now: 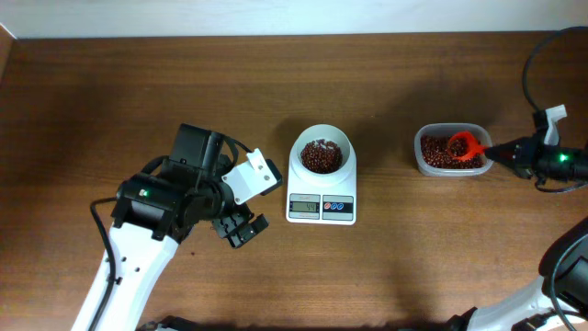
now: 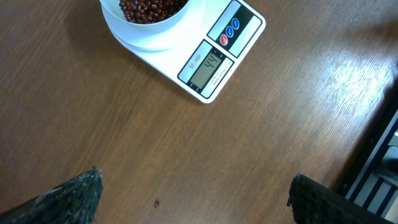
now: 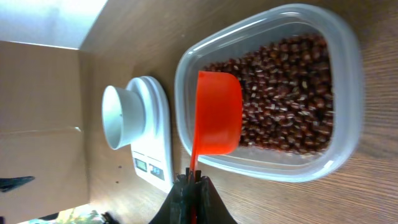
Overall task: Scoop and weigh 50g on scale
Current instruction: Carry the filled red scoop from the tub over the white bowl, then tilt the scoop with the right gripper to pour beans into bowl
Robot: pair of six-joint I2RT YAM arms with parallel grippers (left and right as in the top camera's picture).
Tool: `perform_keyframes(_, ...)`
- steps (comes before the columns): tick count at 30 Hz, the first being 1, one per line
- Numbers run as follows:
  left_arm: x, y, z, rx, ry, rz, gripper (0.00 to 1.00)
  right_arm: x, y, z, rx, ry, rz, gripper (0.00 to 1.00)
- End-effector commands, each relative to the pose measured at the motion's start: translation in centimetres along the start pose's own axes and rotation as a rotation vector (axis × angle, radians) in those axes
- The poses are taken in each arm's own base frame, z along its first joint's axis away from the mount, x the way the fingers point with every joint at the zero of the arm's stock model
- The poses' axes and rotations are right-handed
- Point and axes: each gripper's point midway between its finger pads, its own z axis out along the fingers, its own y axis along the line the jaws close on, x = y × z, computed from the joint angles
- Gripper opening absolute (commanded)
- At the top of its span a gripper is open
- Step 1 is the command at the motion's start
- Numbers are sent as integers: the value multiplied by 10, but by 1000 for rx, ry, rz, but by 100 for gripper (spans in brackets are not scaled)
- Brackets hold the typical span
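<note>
The white scale [image 1: 322, 204] stands mid-table with a round white bowl [image 1: 322, 152] of red beans on it. In the left wrist view the scale's [image 2: 219, 55] display is lit. My left gripper [image 1: 241, 228] hovers open over bare wood to the left of the scale, and its fingertips [image 2: 69, 198] are far apart with nothing between them. My right gripper [image 3: 194, 186] is shut on the handle of a red scoop [image 3: 217, 112]. The scoop's [image 1: 467, 145] cup lies over the beans in the clear tub [image 1: 450, 150] at the right.
One stray bean [image 2: 156, 203] lies on the wood between the left fingers. Black cables [image 1: 533, 64] loop at the far right edge. The right wrist view shows the scale [image 3: 152, 155] and bowl [image 3: 121, 115] beyond the tub [image 3: 348, 93].
</note>
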Motion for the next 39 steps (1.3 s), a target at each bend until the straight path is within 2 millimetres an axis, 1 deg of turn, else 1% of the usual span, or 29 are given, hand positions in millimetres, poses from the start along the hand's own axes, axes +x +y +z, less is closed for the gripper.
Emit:
perform_keyframes(1, -2, 3, -3, -14, -8, 15, 99, -3, 16, -2, -95, -23, 24, 4)
perform_keyframes(3, -2, 3, -3, -14, -8, 15, 99, 1, 24, -2, -135, -15, 51, 4)
perform_keyframes(6, -2, 3, -3, -14, -9, 16, 99, 2, 31, 2, -154, -5, 45, 4)
perform_keyframes(8, -2, 3, -3, -13, -8, 15, 99, -1, 43, 3, -214, -19, 44, 4)
perform_keyframes(10, -2, 3, -3, -14, -8, 15, 99, 3, 56, 16, -233, 19, 20, 4)
perform_keyframes(12, -2, 3, -3, -13, -8, 15, 99, 9, 85, 38, -298, 75, -22, 4)
perform_keyframes(14, -2, 3, -3, -14, -8, 15, 99, 19, 110, 57, -349, 131, -57, 4)
perform_keyframes(15, -2, 3, -3, -13, -8, 15, 99, 23, 118, 64, -363, 155, -71, 4)
perform_keyframes(17, -2, 3, -3, -14, -8, 15, 99, 39, 140, 86, -384, 229, -130, 4)
perform_keyframes(19, -2, 3, -3, -13, -8, 15, 99, 52, 157, 103, -402, 283, -192, 4)
perform_keyframes(21, -2, 3, -3, -13, -8, 15, 99, 69, 180, 128, -432, 340, -303, 4)
perform_keyframes(22, -2, 3, -3, -13, -8, 15, 99, 74, 186, 135, -436, 354, -339, 4)
perform_keyframes(24, -2, 3, -3, -14, -8, 15, 99, 82, 188, 150, -399, 381, -423, 4)
perform_keyframes(25, -2, 3, -3, -13, -8, 15, 99, 86, 183, 160, -333, 401, -477, 4)
perform_keyframes(27, -2, 3, -3, -13, -8, 15, 99, 85, 178, 166, -294, 399, -522, 4)
perform_keyframes(30, -2, 3, -3, -13, -8, 15, 99, 71, 168, 178, -212, 357, -626, 4)
perform_keyframes(32, -2, 3, -3, -13, -8, 15, 99, 72, 168, 184, -192, 357, -680, 4)
perform_keyframes(33, -2, 3, -3, -13, -8, 15, 99, 76, 173, 188, -209, 362, -746, 4)
perform_keyframes(34, -2, 3, -3, -13, -8, 15, 99, 80, 176, 191, -219, 368, -773, 4)
perform_keyframes(36, -2, 3, -3, -13, -8, 15, 99, 82, 175, 194, -198, 377, -793, 4)
perform_keyframes(39, -2, 3, -3, -14, -8, 15, 99, 81, 179, 191, -199, 366, -805, 4)
